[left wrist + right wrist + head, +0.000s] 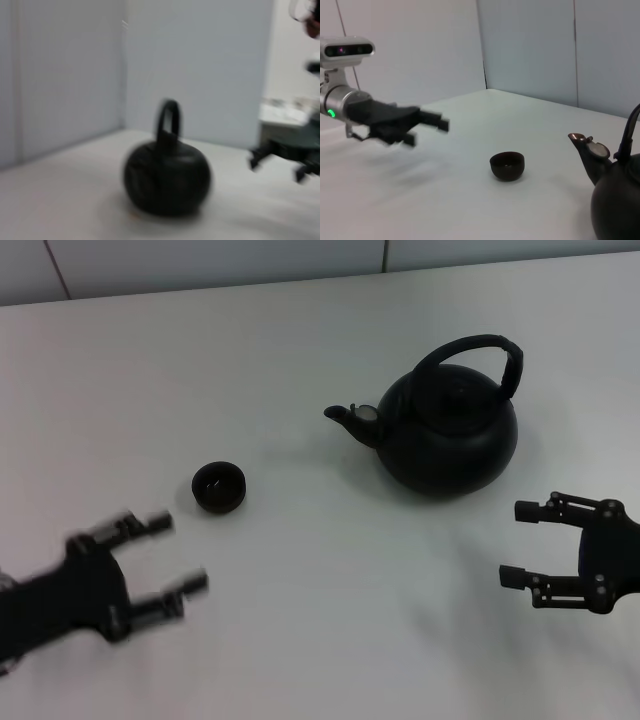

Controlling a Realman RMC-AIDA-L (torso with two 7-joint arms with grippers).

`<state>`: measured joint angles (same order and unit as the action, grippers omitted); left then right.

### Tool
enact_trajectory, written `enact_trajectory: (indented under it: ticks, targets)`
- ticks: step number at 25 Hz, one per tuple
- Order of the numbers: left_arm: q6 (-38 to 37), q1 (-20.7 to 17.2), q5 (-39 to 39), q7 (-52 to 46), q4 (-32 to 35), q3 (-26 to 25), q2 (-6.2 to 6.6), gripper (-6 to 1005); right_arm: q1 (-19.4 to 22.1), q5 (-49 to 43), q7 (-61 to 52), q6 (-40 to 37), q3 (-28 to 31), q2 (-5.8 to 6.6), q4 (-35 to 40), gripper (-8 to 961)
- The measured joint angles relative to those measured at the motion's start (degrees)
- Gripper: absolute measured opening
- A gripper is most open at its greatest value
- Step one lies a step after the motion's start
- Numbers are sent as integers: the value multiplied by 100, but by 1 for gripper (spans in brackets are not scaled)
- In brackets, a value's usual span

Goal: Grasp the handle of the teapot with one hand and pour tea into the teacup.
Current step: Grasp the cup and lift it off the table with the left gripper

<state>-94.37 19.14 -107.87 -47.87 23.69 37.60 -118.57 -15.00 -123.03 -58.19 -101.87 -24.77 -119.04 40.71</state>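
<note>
A: Starting at the left of the head view, what's there?

B: The left tool hovers low over the white bench, blurred, its two fingers apart with nothing between them. From the right wrist view it shows again, out beyond the cup.

A: And next along?

B: The teacup, small, round and dark brown-black, with no handle. It stands upright on the bench just ahead of the left tool, not touched by it. Bare bench lies between it and the pot.

A: Then the pot?

B: The teapot sits right of centre, squat, round and matte black. Its short spout points toward the teacup, well apart from it. The handle arches upright over the lid, joined at both sides.

A: Anything crowding it?

B: Only the right tool, near the pot's right front side but clear of it, fingers spread and empty. A pale wall runs behind the bench's far edge.

A: The left wrist view?

B: Blurred; it shows the teapot side-on with the handle edge-on.
</note>
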Motion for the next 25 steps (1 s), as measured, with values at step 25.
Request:
enact_trajectory:
  ticks: [25]
  targets:
    - [1246, 0, 970, 1385, -979, -48, -6, 760, -154, 43, -149, -53, 7, 4, 147, 816]
